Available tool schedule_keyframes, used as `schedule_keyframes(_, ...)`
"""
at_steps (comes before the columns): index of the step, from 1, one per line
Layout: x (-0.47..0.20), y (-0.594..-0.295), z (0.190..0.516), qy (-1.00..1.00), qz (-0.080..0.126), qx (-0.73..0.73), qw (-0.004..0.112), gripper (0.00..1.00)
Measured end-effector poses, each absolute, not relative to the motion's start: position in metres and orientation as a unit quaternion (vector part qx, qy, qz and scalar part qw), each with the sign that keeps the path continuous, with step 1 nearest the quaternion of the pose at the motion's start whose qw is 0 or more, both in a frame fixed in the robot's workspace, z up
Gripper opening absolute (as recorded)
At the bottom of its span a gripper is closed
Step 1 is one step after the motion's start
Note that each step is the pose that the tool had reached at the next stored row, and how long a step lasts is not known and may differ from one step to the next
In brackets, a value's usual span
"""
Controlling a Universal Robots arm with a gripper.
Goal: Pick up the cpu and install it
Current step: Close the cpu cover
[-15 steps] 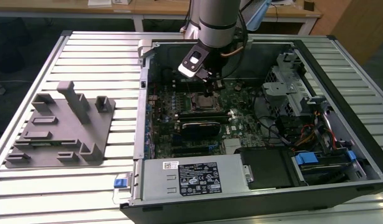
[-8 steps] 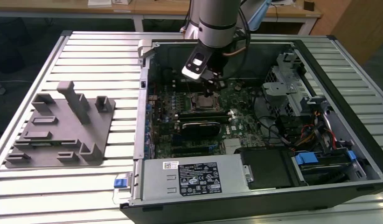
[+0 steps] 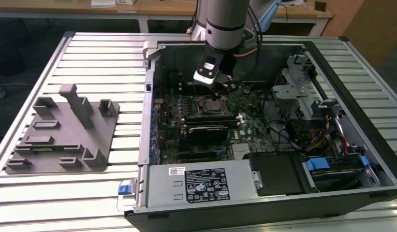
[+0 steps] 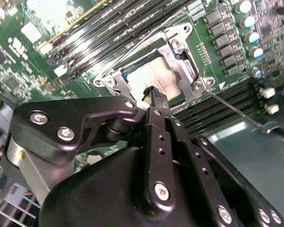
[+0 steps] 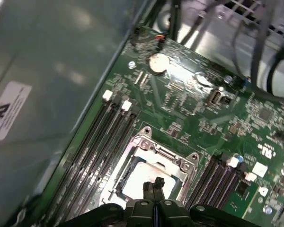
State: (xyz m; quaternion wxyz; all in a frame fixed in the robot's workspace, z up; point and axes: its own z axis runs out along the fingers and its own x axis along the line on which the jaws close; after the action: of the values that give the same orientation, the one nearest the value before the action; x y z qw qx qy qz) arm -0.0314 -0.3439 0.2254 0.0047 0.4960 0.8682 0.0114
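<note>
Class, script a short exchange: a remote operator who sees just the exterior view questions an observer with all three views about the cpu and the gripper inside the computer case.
Operator: The gripper hangs over the motherboard. Where is the cpu?
Observer: In the first wrist view the cpu lies flat inside the metal socket frame.
Operator: Are the fingers open?
Observer: No. In the first wrist view the two fingertips are pressed together just over the cpu.
</note>
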Motion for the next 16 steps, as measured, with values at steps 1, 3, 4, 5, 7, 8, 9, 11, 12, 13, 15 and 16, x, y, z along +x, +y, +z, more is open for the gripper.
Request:
schedule_keyframes(1,-0.0314,-0.3439,0.2254,0.873,0.011,0.488,0.005,0.11)
schedule_keyframes(3,-0.0314,-0.3439,0.2253,0.881,0.012,0.472,0.004,0.11)
schedule_keyframes(4,-0.0314,-0.3439,0.2253,0.885,0.012,0.464,0.004,0.11)
schedule_keyframes(5,-0.0314,-0.3439,0.2252,0.890,0.012,0.456,0.004,0.11)
schedule_keyframes(7,-0.0314,-0.3439,0.2252,0.898,0.012,0.440,0.004,0.11)
schedule_keyframes(8,-0.0314,-0.3439,0.2252,0.902,0.012,0.432,0.004,0.11)
schedule_keyframes(9,-0.0314,-0.3439,0.2251,0.906,0.012,0.424,0.004,0.11)
schedule_keyframes(11,-0.0314,-0.3439,0.2251,0.913,0.012,0.407,0.004,0.11)
schedule_keyframes(12,-0.0314,-0.3439,0.2250,0.917,0.012,0.399,0.003,0.11)
schedule_keyframes(13,-0.0314,-0.3439,0.2250,0.921,0.012,0.390,0.003,0.11)
schedule_keyframes(15,-0.0314,-0.3439,0.2250,0.927,0.012,0.374,0.003,0.11)
schedule_keyframes(16,-0.0314,-0.3439,0.2250,0.931,0.012,0.365,0.003,0.11)
